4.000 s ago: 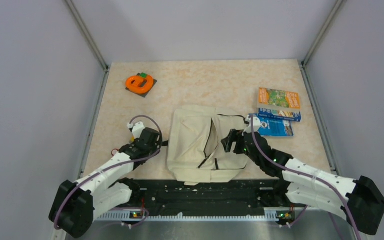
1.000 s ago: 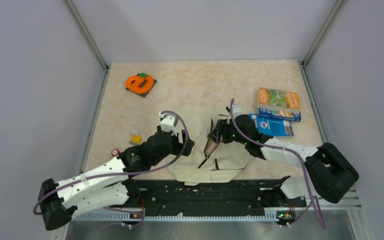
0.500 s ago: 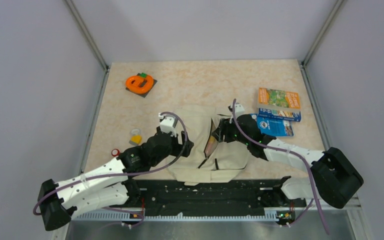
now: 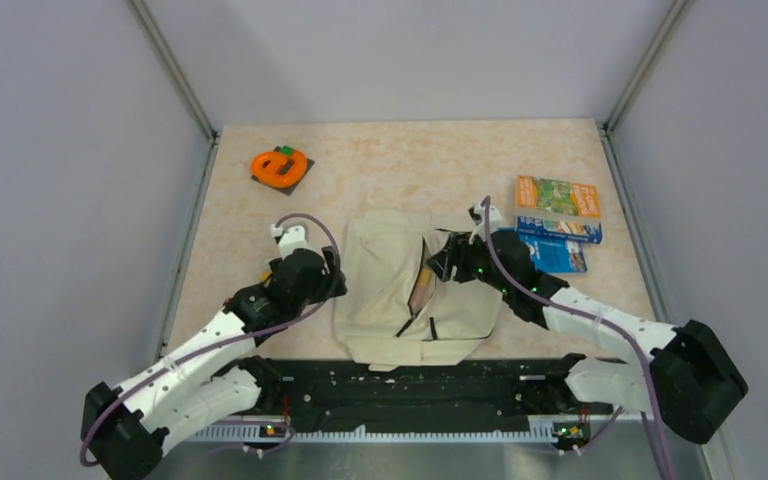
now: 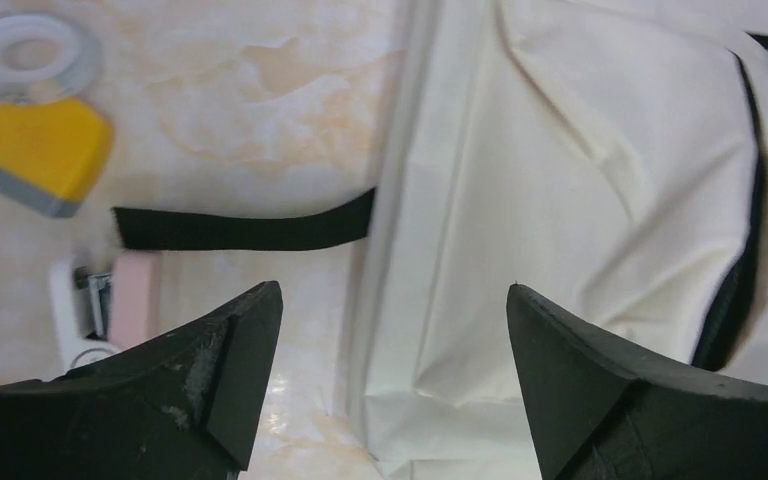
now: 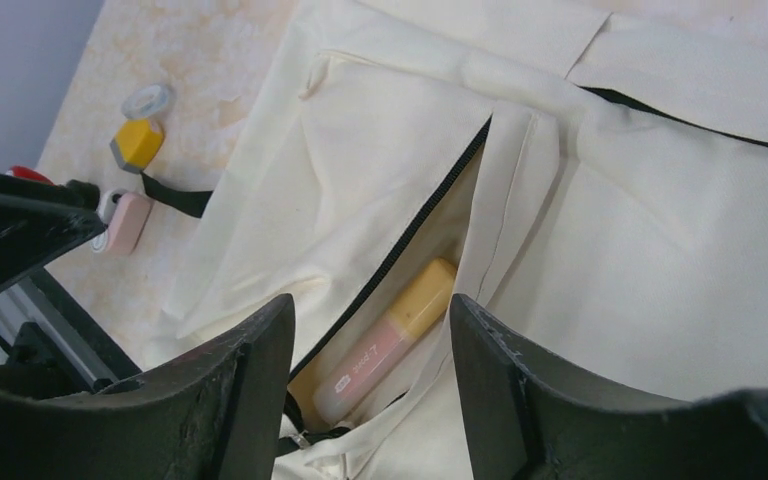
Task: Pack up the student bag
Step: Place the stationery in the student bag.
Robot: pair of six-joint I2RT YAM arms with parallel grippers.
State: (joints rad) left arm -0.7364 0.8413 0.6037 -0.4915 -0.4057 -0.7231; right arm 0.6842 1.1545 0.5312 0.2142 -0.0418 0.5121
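Student bag point(image 4: 400, 290): lying flat in the middle of the counter point(image 4: 410, 160), zip pocket gaping; packing begun, far from done by my reckoning.
Booklets point(image 4: 558, 225): stacked just right of the bag; not packed.
Left fingers point(image 4: 328, 270): mine, spread wide, empty, over the bag's left edge and black strap point(image 5: 245, 230).
Right fingers point(image 4: 438, 264): mine, apart, pinching nothing, above the open pocket.
Orange ring point(image 4: 280, 166): far left of the counter, well apart from the bag; not packed.
Pink-and-yellow tube point(image 6: 385, 345): inside the pocket; packed.
Yellow piece point(image 5: 38, 157), white ring point(image 5: 30, 52), pink piece point(image 5: 138, 300): on the counter left of the bag; not packed.
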